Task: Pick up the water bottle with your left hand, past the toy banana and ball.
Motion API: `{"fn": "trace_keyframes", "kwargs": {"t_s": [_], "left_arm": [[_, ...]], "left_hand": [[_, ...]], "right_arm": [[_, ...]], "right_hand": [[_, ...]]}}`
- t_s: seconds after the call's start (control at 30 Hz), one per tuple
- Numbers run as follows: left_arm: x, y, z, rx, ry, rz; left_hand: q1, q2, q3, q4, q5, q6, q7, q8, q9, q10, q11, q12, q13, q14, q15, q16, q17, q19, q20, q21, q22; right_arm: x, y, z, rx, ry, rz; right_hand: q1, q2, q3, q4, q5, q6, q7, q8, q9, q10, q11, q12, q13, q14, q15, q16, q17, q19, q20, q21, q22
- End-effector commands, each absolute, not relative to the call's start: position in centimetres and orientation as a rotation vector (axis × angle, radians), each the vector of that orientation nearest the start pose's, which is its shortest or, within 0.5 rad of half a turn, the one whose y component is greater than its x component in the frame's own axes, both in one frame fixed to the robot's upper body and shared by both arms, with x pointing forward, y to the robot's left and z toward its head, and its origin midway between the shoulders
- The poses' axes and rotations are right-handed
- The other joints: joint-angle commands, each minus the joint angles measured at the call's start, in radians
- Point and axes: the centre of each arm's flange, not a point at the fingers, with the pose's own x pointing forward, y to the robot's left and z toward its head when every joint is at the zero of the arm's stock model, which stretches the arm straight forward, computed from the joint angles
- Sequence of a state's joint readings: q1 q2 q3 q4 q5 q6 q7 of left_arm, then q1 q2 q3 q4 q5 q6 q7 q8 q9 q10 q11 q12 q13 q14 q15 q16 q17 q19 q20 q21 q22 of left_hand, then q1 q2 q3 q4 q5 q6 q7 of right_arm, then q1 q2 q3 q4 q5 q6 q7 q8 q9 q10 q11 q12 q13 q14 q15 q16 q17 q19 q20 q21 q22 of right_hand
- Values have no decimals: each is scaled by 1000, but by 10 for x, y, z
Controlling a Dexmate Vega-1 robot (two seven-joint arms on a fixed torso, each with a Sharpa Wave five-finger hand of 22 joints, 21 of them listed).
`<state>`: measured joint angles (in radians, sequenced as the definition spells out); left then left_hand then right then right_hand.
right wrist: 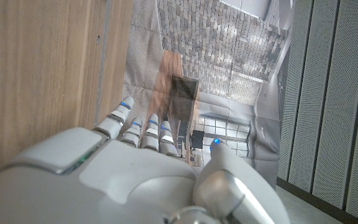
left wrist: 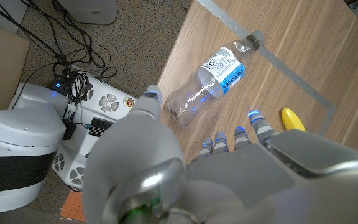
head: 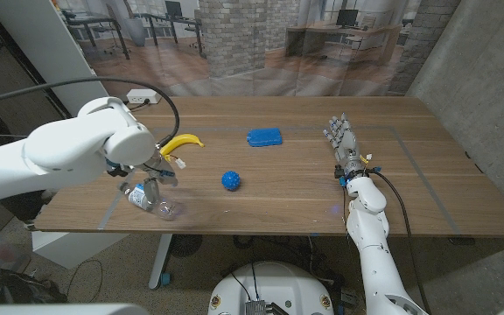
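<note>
A clear water bottle [head: 150,200] with a blue and white label lies on its side near the table's front left edge; in the left wrist view the bottle [left wrist: 211,79] has its cap pointing away from the edge. My left hand [head: 150,175] hovers just above it with fingers apart, holding nothing, and its fingertips [left wrist: 254,121] stay off the plastic. The yellow toy banana [head: 182,142] lies just behind the hand, and its tip [left wrist: 292,119] shows beside the fingers. A blue ball [head: 230,180] sits to the right of the bottle. My right hand [head: 344,142] is held in the air, edge down, at the right, fingers straight.
A blue rectangular block [head: 264,137] lies mid-table behind the ball. The table's front left edge [left wrist: 178,59] runs close beside the bottle, with cables and equipment on the floor below. A white power strip [head: 142,96] sits at the back left corner.
</note>
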<state>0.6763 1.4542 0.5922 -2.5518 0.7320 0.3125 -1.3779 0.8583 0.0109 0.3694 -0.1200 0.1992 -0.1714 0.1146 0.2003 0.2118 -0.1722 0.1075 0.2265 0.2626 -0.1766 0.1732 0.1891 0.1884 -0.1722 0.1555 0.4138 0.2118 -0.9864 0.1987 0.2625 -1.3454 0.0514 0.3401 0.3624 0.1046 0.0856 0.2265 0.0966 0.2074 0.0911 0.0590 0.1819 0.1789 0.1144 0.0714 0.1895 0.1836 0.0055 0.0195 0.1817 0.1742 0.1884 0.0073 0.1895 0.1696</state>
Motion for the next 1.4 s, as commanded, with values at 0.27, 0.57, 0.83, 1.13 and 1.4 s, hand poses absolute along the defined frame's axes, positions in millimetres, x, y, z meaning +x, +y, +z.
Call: {"fn": "trace_keyframes", "kwargs": {"t_s": [0.27, 0.57, 0.83, 1.13, 1.4], "left_arm": [[419, 263, 6, 2380, 424, -541], [425, 269, -1, 2388, 452, -540], [432, 273, -3, 2388, 465, -537], [442, 277, -8, 2395, 486, -541], [446, 278, -16, 2438, 501, -515]], "left_hand": [[-3, 6, -9, 3, 8, -216, 2, 10, 7, -161, 3, 12, 7, -152, 4, 5, 6, -84, 1, 0, 6], [-1, 10, -13, 2, 9, -212, 1, 13, 9, -163, 4, 16, 11, -153, 3, 6, 6, -85, 2, -1, 7], [0, 14, -16, 2, 9, -215, 2, 13, 10, -166, 5, 18, 14, -156, 7, 5, 6, -85, 2, 0, 8], [0, 21, -19, 4, 9, -218, 3, 13, 11, -169, 7, 21, 18, -159, 8, 5, 6, -87, 3, -1, 9], [0, 26, -22, 4, 9, -217, 2, 14, 12, -172, 8, 23, 21, -160, 7, 6, 6, -88, 2, 0, 9]], "right_arm": [[627, -243, -77, 189, -706, 124], [630, -241, -77, 187, -701, 123], [632, -240, -78, 188, -694, 120], [636, -240, -77, 189, -689, 112], [641, -239, -78, 195, -685, 113]], "right_hand": [[-11, -2, -3, 1, 7, 9, 2, 8, 3, 4, -4, 5, 4, 5, 4, 5, 5, 8, 2, 5, 3], [-11, -2, -3, 1, 8, 9, 2, 8, 3, 4, -4, 5, 4, 5, 3, 5, 5, 8, 1, 5, 3], [-11, -3, -4, 1, 8, 10, 2, 8, 3, 4, -3, 5, 4, 5, 3, 5, 5, 8, 1, 5, 3], [-11, -3, -4, 0, 8, 10, 3, 8, 3, 4, -3, 5, 4, 5, 4, 5, 4, 8, 1, 5, 3], [-11, -3, -4, 0, 9, 10, 2, 8, 3, 4, -5, 4, 4, 5, 4, 5, 4, 8, 0, 4, 3]]}}
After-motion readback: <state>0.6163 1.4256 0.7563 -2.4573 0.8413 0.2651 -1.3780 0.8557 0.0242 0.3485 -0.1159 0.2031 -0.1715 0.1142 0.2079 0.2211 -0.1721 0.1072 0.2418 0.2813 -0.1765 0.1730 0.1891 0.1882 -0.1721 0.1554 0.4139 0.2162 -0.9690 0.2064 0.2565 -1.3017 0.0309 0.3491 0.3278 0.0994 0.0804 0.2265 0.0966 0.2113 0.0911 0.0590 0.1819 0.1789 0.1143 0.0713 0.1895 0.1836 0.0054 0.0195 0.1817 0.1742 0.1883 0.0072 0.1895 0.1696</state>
